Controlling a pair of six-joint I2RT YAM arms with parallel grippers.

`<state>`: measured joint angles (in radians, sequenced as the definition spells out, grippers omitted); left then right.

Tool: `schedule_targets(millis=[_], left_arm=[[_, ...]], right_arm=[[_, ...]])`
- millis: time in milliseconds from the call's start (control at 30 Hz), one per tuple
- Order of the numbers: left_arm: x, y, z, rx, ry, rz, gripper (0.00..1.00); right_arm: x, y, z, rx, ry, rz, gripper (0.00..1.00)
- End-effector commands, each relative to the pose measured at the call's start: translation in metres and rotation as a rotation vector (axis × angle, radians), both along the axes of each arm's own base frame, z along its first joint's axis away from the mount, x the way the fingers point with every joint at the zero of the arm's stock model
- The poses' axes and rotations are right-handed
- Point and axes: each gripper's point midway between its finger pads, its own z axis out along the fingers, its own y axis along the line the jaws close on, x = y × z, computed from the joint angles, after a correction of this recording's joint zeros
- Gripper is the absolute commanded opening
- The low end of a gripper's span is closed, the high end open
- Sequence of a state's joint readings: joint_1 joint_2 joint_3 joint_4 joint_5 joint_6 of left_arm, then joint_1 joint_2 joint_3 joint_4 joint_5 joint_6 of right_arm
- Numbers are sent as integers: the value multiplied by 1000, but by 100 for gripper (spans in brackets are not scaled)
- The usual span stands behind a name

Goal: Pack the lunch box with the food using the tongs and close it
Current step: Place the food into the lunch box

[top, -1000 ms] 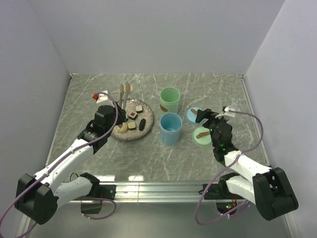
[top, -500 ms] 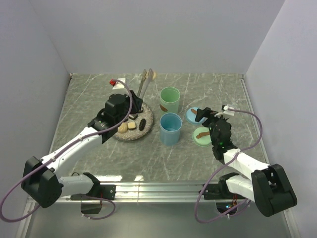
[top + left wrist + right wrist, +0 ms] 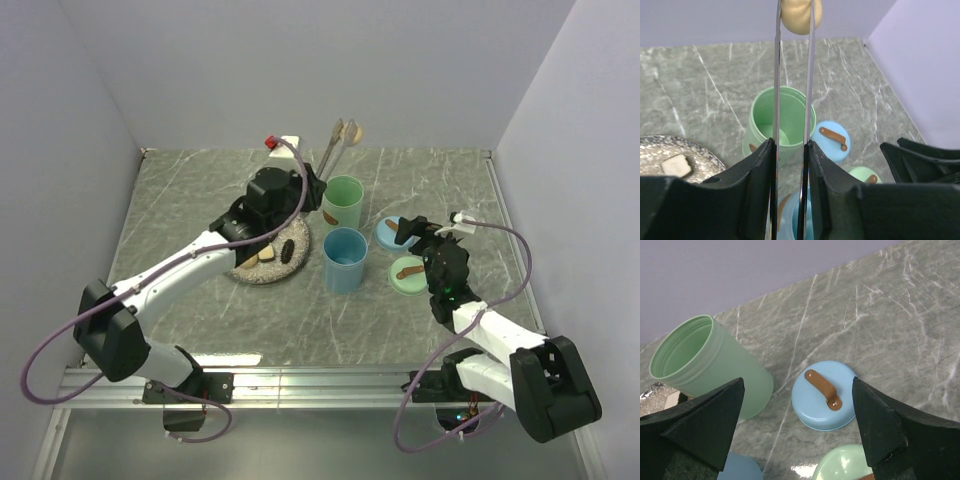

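My left gripper is shut on the slim silver tongs. The tongs' tips pinch a round beige ball of food in the air above the open green lunch box cup. More food lies on the speckled plate: a dark oblong piece and a pale cube. My right gripper hovers open over the blue lid, holding nothing.
An open blue cup stands in front of the green one. A green lid with a brown handle lies beside the blue lid. Walls close off the table at the left, back and right.
My left arm has lifted the tongs with the beige ball off the plate and swung them right, over the green cup. The right arm has stayed put.
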<state>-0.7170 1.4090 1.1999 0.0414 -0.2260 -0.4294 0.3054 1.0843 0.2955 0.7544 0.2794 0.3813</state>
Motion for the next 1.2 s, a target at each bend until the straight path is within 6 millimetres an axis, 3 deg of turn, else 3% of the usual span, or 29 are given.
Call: schedule_targets(millis=[0, 367, 567, 967, 1167], left_arm=[[2, -17, 9, 9, -37, -23, 8], [-33, -7, -24, 30, 19, 2, 9], [-32, 4, -46, 68, 53, 61, 9], [-39, 1, -62, 95, 84, 54, 10], [-43, 1, -73, 115, 106, 59, 20]], right_arm=[[-2, 0, 18, 20, -61, -4, 95], [-13, -6, 23, 24, -83, -18, 95], [-17, -10, 24, 23, -87, -32, 95], [-19, -10, 24, 24, -86, -31, 95], [-18, -8, 22, 24, -83, -21, 95]])
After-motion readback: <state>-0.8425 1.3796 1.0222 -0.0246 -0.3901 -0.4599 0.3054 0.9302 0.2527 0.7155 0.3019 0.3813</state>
